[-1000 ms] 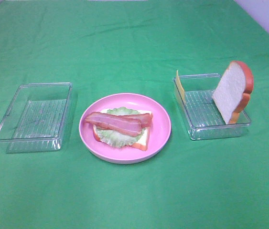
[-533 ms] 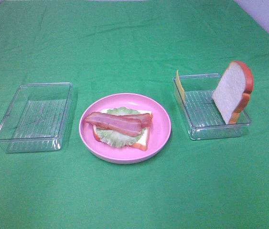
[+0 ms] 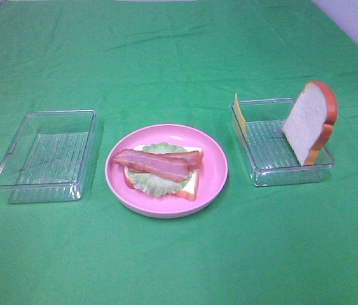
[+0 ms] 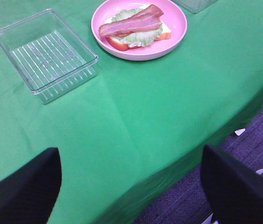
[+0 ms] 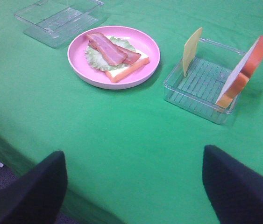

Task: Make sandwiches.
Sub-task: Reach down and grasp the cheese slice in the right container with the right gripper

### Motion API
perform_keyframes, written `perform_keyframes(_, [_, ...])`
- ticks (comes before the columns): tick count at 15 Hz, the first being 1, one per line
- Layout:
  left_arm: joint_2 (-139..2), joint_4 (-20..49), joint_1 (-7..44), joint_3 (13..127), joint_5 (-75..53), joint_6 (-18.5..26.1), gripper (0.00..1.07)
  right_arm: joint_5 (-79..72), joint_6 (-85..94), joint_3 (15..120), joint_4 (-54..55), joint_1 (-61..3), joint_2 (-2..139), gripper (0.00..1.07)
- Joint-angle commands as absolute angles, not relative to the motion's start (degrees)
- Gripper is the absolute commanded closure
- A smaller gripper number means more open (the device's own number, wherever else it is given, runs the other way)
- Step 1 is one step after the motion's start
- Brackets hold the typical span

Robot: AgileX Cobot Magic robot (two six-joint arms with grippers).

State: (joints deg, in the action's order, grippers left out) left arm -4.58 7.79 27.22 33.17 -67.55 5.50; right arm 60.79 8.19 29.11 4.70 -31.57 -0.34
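Note:
A partly stacked sandwich lies on the pink plate (image 3: 212, 166): a white bread slice (image 3: 192, 185) at the bottom, pale-green lettuce (image 3: 152, 182) on it, and reddish-brown bacon strips (image 3: 156, 162) on top. A second bread slice (image 3: 309, 121) leans upright in the right clear tray (image 3: 273, 162). A thin yellow cheese slice (image 3: 239, 114) stands at that tray's left end. My left gripper (image 4: 131, 154) is open and empty, over the table's near edge. My right gripper (image 5: 133, 154) is open and empty, short of the plate (image 5: 140, 70) and the right tray (image 5: 194, 91). Neither gripper shows in the exterior view.
An empty clear tray (image 3: 45, 152) stands left of the plate; it also shows in the left wrist view (image 4: 47, 56). A green cloth (image 3: 179, 57) covers the table. The left wrist view shows the table's edge and dark floor (image 4: 243, 140) beyond it.

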Motion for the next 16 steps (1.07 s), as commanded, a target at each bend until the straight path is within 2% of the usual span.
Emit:
perform_keyframes(1, [-1.2, 7.7, 27.5, 30.9, -66.7, 5.7, 0.28, 61.0, 8.6, 29.0, 4.8, -31.4, -1.1, 0.32])
perform_keyframes(8, [1.4, 5.7, 27.5, 29.9, -62.1, 6.1, 0.28, 60.0, 2.1, 29.3, -0.7, -31.4, 1.1, 0.32])
perform_keyframes(12, [1.3, 5.6, 27.5, 28.6, -59.9, 5.3, 0.28, 47.1, -11.5, 31.9, -14.6, -31.4, 15.0, 0.32])
perform_keyframes(16, [1.3, 5.6, 27.5, 28.6, -59.9, 5.3, 0.28, 45.5, -15.0, 39.1, -18.4, -31.4, 34.3, 0.37])
